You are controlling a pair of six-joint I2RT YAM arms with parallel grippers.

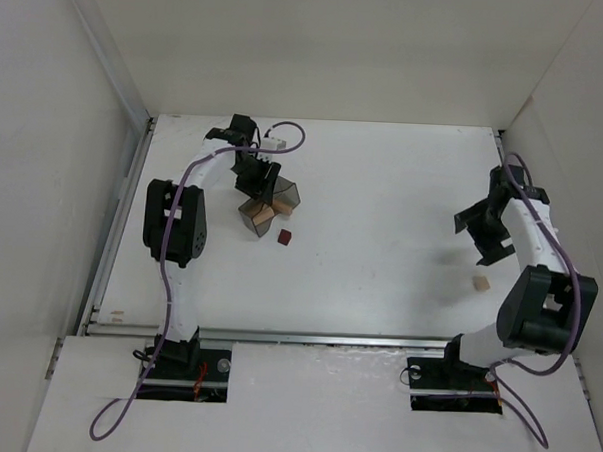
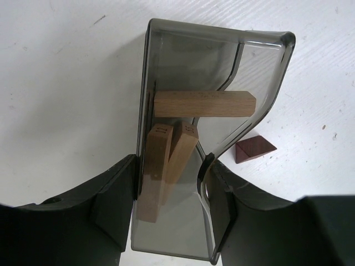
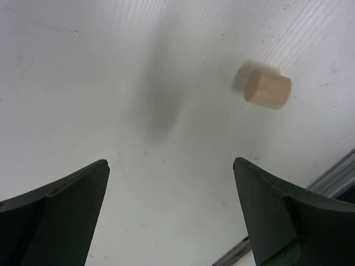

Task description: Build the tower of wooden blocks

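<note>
My left gripper (image 1: 256, 179) (image 2: 169, 194) is shut on the walls of a grey see-through tray (image 1: 287, 195) (image 2: 260, 66), which it holds tipped over the table at the back left. Inside the tray lie a pale wood plank (image 2: 202, 104) crosswise and two pale wood sticks (image 2: 154, 166) (image 2: 183, 148); they show as a pale lump in the top view (image 1: 265, 216). A dark red-brown block (image 1: 284, 237) (image 2: 254, 149) lies on the table just outside the tray. My right gripper (image 1: 481, 232) (image 3: 171, 162) is open and empty above bare table at the right. No tower stands.
A small pale wood block (image 1: 481, 283) (image 3: 268, 88) lies alone on the table near my right gripper, some way back from the metal rail (image 1: 307, 336) along the table's front edge. White walls close in the table at the left, back and right.
</note>
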